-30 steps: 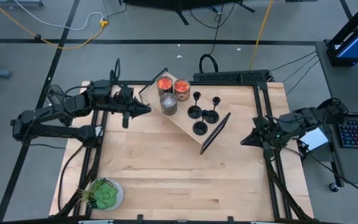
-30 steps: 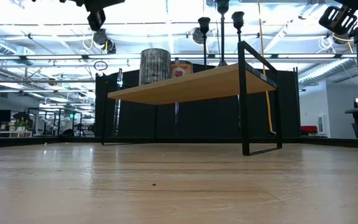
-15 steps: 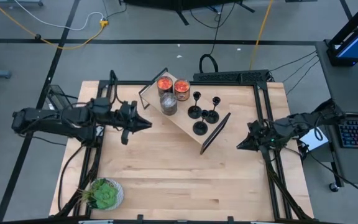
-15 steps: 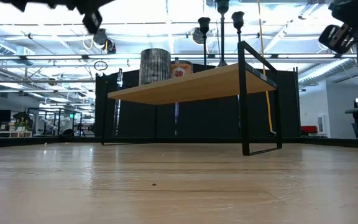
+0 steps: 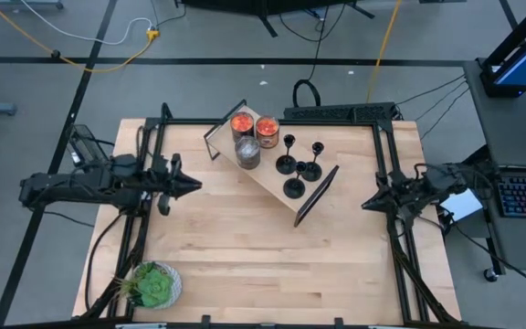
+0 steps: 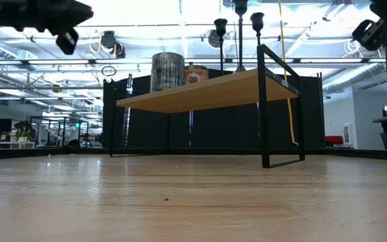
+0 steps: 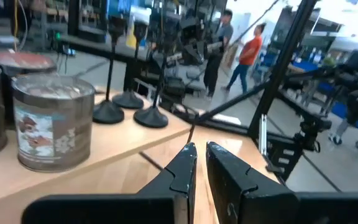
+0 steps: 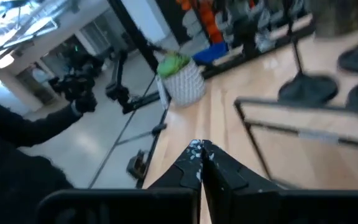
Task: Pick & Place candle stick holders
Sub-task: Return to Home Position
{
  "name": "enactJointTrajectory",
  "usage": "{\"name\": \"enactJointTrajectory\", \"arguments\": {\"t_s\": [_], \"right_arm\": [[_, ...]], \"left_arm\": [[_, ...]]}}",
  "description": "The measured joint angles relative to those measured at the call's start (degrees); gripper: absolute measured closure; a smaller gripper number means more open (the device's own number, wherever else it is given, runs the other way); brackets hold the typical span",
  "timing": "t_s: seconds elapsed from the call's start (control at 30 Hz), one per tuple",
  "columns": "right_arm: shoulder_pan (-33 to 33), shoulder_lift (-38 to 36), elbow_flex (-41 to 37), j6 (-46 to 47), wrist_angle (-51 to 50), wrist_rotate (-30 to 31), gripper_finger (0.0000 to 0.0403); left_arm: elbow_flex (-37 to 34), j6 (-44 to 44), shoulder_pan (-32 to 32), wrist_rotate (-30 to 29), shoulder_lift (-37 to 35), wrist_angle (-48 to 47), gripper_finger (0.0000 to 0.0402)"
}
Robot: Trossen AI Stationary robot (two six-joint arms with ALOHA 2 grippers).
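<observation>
So all three candle stick holders (image 5: pixel 294 188) are standing upright on the little wooden shelf (image 5: pixel 265 179), which sits at an angle in the upper middle of the table (image 5: pixel 263 265) as the high view shows it. They're bunched at the shelf's right-hand end, close together, though it's hard to tell whether their bases actually touch. At the other end of the same shelf there are two jars with orange-red tops (image 5: pixel 242 122) side by side, plus a grey jar (image 5: pixel 247 153) right beside them. Neither arm has hold of anything. The left gripper (image 5: pixel 188 185) hangs over the table's left edge, pointing toward the shelf but well apart from it. Its wrist view shows the two fingers (image 7: pixel 184 167) nearly closed, with just a thin slit between them and nothing in it. The right gripper (image 5: pixel 370 203) is over by the table's right edge, also well clear of the shelf, and its wrist view shows the tips pressed together with nothing gripped. A potted plant (image 5: pixel 153 285) sits in the bottom-left corner of the table in the high view. In the left wrist view two people (image 7: pixel 250 53) stand out in the room beyond the table, one of them in an orange top.
</observation>
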Motion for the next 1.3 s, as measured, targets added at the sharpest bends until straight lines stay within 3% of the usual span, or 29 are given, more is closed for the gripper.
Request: {"name": "enactJointTrajectory", "arguments": {"t_s": [0.27,0.43,0.63,0.73,1.1,1.3], "right_arm": [[0.0,-2.0,-2.1,-6.1,8.3,0.9,0.0403],[0.0,-2.5,-9.7,-6.1,19.7,-4.7,0.0403],[0.0,-5.4,-16.4,-2.4,24.6,-9.5,0.0403],[0.0,-8.3,-18.2,-3.0,24.4,-9.5,0.0403],[-0.1,-8.1,-18.6,-7.6,24.3,-9.5,0.0403],[-0.1,-8.1,-24.0,-6.9,27.8,-9.5,0.0403]], "left_arm": [[-7.2,-1.3,0.0,-0.6,-12.7,1.1,0.036],[-11.9,-1.4,0.0,-0.6,-16.9,5.6,0.036],[-14.4,-0.5,0.0,-0.7,-19.0,5.4,0.036],[-14.4,0.7,0.0,-0.7,-19.5,4.7,0.036],[-14.5,2.8,0.0,-0.6,-19.7,2.8,0.036],[-14.5,2.9,0.0,-0.5,-19.7,0.7,0.036]]}}
